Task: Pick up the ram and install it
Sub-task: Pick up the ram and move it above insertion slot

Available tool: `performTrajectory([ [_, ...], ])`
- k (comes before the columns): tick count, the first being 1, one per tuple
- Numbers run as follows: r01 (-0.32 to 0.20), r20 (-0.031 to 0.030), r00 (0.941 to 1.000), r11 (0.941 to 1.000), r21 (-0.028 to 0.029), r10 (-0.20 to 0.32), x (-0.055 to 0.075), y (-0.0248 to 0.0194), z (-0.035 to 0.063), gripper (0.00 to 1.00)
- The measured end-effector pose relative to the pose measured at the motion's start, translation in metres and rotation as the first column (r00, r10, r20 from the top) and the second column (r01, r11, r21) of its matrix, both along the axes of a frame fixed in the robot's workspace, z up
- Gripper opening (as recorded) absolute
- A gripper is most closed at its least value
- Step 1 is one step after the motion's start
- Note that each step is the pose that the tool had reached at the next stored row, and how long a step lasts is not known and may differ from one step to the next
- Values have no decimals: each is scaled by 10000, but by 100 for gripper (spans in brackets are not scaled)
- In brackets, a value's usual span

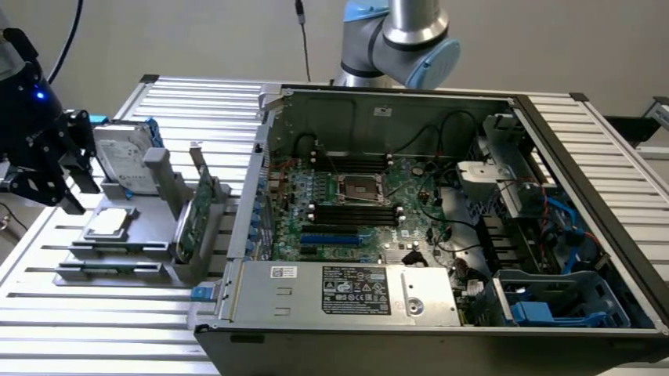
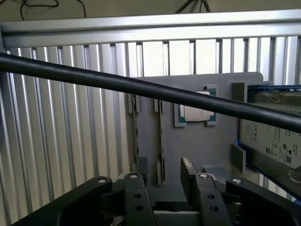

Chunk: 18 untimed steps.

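Handling of the ram (image 2: pixel 161 141) is judged delicate. It is a thin, light, stiff strip of board that would not flex, and it could be cracked if squeezed hard or twisted. It is seen edge-on in the wrist view, standing in a narrow slot of the grey holder (image 2: pixel 197 146). A second similar dark strip (image 2: pixel 135 127) stands in the slot just beside it. Which of the two is meant cannot be told for certain, though the first lies in line with the gap of the tool (image 2: pixel 164 162). The tool's fingers (image 2: pixel 188 169) are spread apart and nothing is pinched between them. The tool is held above the holder, apart from the strip. A hold would best be taken across the two flat faces near the middle of the upper edge, so that the stick is kept level and its lower contact edge is left free.

A processor chip (image 2: pixel 195 112), a silver hard drive (image 2: pixel 273 136) and a green expansion card (image 1: pixel 193 219) are also carried by the holder. The holder is set on a worktop (image 1: pixel 105 321) of ribbed aluminium slats, hard and grooved, where a dropped stick could lodge or be chipped. Toward the exterior view's right an open computer case (image 1: pixel 418 117) is laid on its side. Black memory slots (image 1: pixel 356 211) can be made out on its board beside the processor socket, with cables crowded close by. A black cable (image 2: pixel 94 79) is stretched across the wrist view. A plain pale wall is seen behind.
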State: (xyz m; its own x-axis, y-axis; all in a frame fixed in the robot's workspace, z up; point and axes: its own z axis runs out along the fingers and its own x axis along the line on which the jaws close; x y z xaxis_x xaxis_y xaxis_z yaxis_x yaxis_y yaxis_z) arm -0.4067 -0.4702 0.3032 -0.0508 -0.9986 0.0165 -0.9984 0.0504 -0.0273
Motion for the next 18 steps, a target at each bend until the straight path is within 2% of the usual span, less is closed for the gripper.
performTrajectory([
  [7, -25, 0, 10000, 10000, -1, 25, 0, -37, -127, 42],
  [18, -38, 0, 10000, 10000, -10, 38, 0, -125, -328, 42],
])
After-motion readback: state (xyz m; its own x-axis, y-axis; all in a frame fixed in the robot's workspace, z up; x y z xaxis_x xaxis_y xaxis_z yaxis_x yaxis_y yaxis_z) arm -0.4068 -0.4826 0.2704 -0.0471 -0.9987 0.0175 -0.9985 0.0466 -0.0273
